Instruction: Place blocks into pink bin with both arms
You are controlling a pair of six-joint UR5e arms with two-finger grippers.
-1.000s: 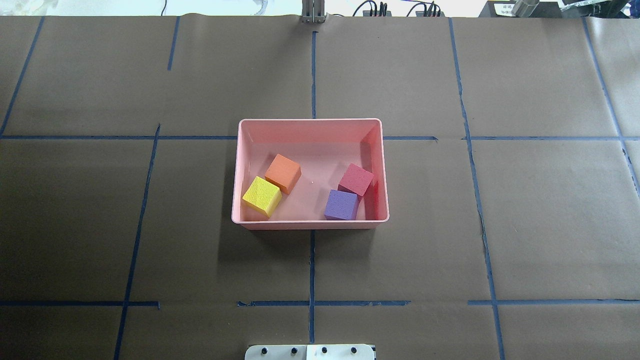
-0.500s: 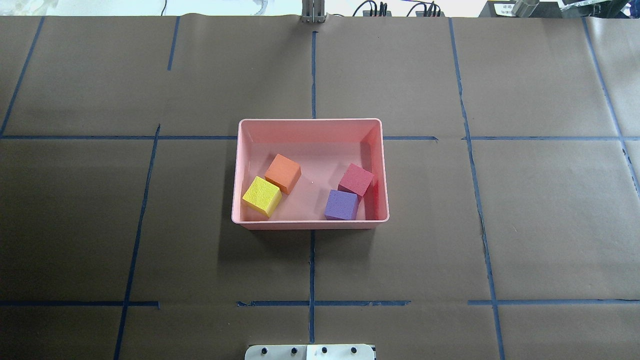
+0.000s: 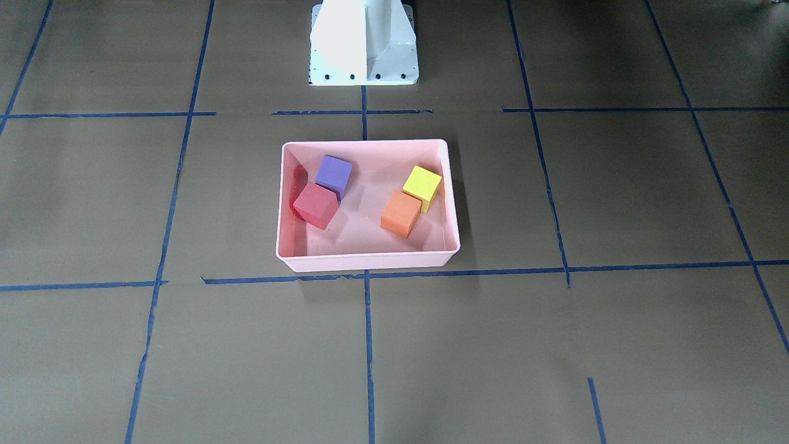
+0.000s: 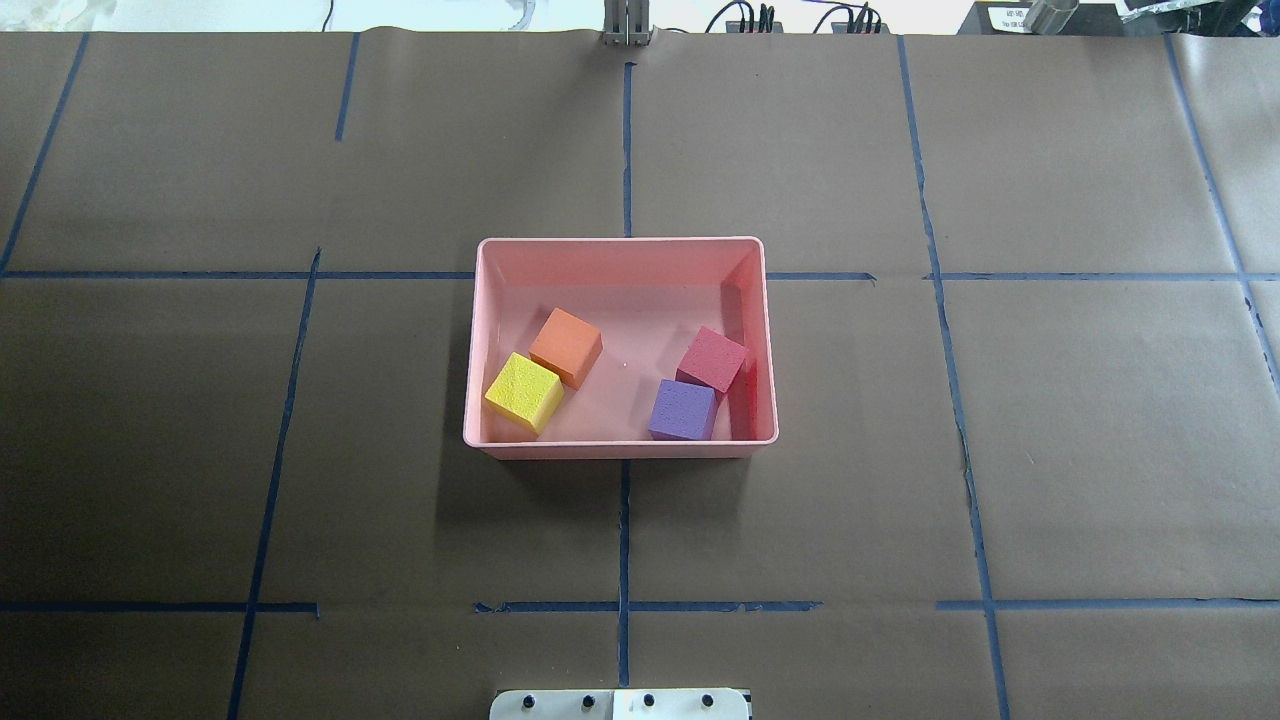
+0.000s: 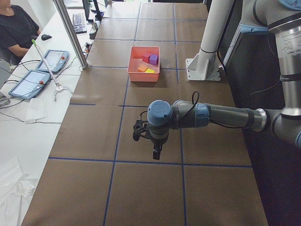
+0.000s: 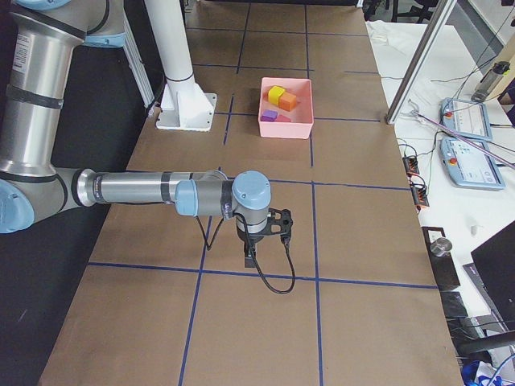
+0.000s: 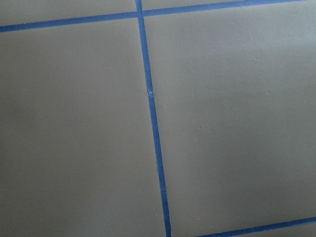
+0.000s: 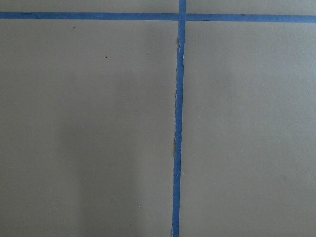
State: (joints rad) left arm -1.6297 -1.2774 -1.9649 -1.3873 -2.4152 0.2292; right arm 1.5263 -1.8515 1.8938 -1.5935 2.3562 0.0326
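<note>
Altogether four blocks (image 4: 565,345), one bin (image 4: 620,243).

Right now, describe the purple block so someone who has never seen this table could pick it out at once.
Look for the pink bin in the middle of the brown paper-covered table. Two cubes sit at its end on the robot's right, and the purple block is the one nearer the robot, close to the bin's near wall. Its neighbour just behind it is the red-pink block; the purple one is the only cool-coloured cube in the bin.

No text legible (tablet screens (image 5: 52,60) too small).
</note>
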